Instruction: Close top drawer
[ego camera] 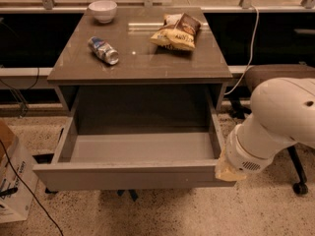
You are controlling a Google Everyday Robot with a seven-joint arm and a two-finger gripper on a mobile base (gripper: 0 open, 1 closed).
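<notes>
We log the top drawer (pixel 133 175) pulled well out beneath the grey tabletop (pixel 147 65). The white arm's gripper (pixel 227 170) sits at the drawer's front right corner; we cannot tell its state. On top lie a chip bag (pixel 177 32), a can (pixel 104 50) and a bowl (pixel 103 10); their print is unreadable.

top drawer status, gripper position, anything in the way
Gripper at drawer's front right corner. Top drawer wide open. Nothing seen blocking it.
</notes>
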